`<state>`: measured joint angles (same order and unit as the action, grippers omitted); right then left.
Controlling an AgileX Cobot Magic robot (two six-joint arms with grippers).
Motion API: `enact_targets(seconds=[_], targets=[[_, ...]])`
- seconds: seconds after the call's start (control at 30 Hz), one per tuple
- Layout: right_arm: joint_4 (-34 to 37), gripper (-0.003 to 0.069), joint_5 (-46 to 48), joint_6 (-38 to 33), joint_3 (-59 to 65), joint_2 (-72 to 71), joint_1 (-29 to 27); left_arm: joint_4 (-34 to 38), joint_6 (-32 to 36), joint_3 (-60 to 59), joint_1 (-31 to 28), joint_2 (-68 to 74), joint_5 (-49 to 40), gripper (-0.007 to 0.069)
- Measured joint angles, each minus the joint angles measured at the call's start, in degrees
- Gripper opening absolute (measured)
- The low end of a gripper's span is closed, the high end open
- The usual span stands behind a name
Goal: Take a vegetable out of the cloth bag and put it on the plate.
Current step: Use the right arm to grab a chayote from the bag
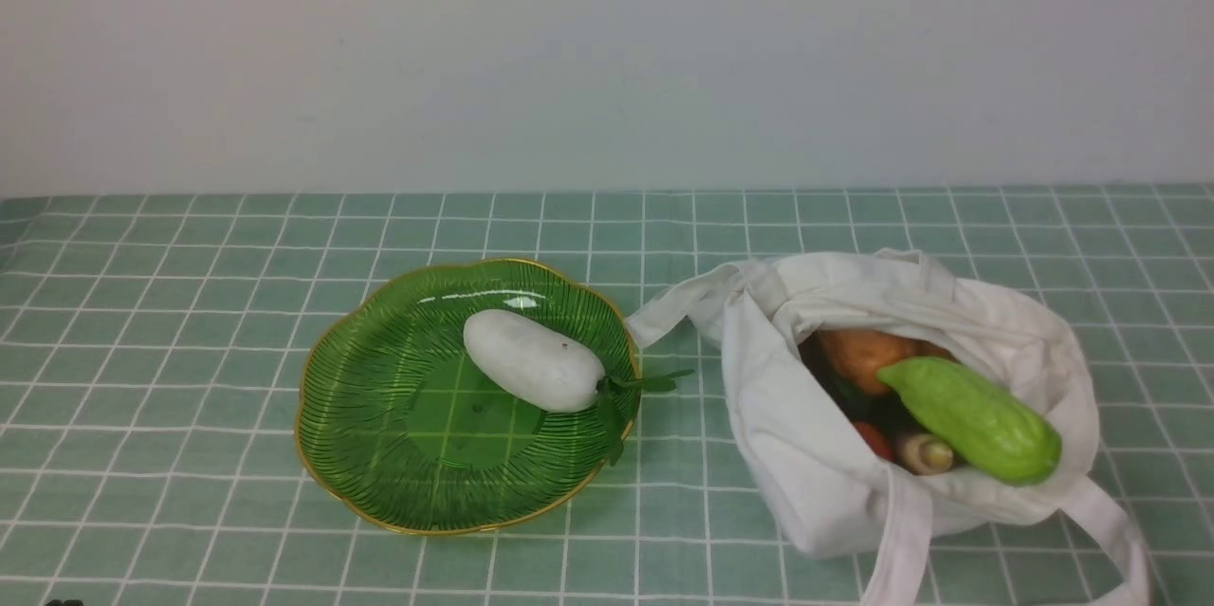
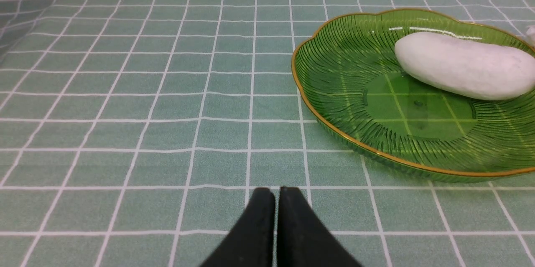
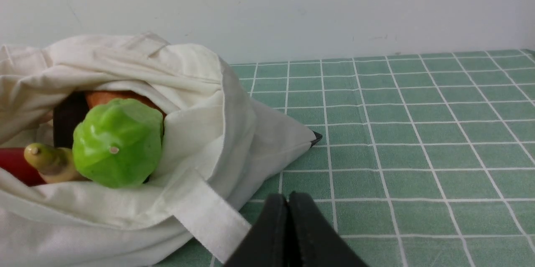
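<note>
- Plainly, the vegetable (image 1: 972, 418) lies in the open mouth of the cloth bag (image 1: 806, 464), tapered end pointing back-left, blunt end front-right.
- The plate (image 1: 379, 454), just left, carries a white radish (image 1: 533, 360); its near-left floor is bare.
- Left gripper (image 2: 276, 194) and right gripper (image 3: 287, 200): clenched, empty.

Left gripper (image 2: 276, 195) and right gripper (image 3: 288, 198), each pointing forward, black jaws pressed together, empty.

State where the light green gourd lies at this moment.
In the front view the light green gourd lies on the right, in the open mouth of the cloth bag, beside an orange vegetable and right of the plate.
</note>
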<state>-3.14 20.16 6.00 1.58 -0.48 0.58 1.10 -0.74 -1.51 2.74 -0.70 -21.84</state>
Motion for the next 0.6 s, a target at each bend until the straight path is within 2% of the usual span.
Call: enact_targets(seconds=[0.6], targets=[[0.86,-0.0015,0.0,0.8,0.0,0.0,0.0,0.0,0.0,0.0,0.0,0.0,0.0,-0.0008]])
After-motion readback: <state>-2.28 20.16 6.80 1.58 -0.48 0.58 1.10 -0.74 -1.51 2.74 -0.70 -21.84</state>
